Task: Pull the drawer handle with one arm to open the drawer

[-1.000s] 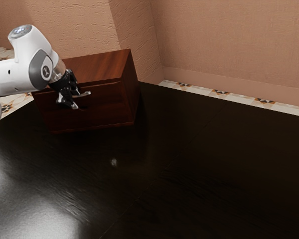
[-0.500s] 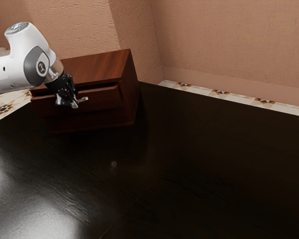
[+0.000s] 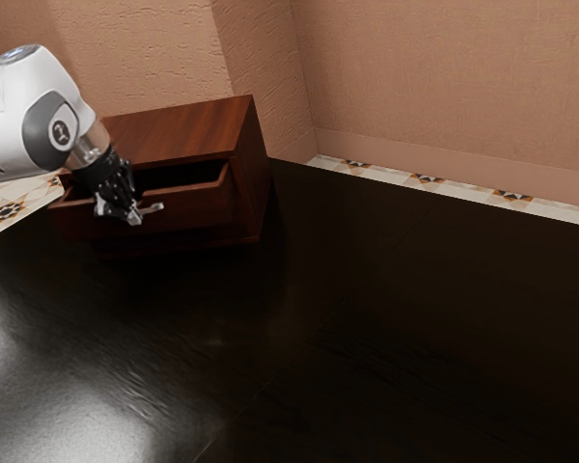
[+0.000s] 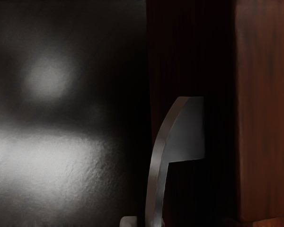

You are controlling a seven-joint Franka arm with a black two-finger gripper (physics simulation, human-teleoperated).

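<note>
Arm (image 3: 34, 130) comes in from the upper left of the exterior view. The gripper (image 3: 119, 204) is down on the handle (image 3: 151, 206), at the left of the frame and a bit above the middle. The fingers look pinched in narrow on the silver bar, one on each side, so I'd call it a grip on the handle. It's all pretty small there though. One end of the bar pokes out toward the exterior view's right, past the hand.

The drawer (image 3: 188, 204) is slid partway out of the cabinet (image 3: 198, 130). There's a dark open slot along its top edge, between the drawer front and the cabinet top. The cabinet sits in the upper left of the frame on the glossy black table (image 3: 318, 338), with its back near the tan wall (image 3: 444, 77). A strip of patterned floor tiles (image 3: 425, 180) runs along the wall's base on the right.

In the wrist view the handle (image 4: 173, 156) shows as a curved grey bar just under the hand. It stands off the drawer's (image 4: 194, 61) dark front. Lighter reddish wood (image 4: 262, 118) is just beyond that, and the shiny table (image 4: 61, 142) is on the handle's other side.
</note>
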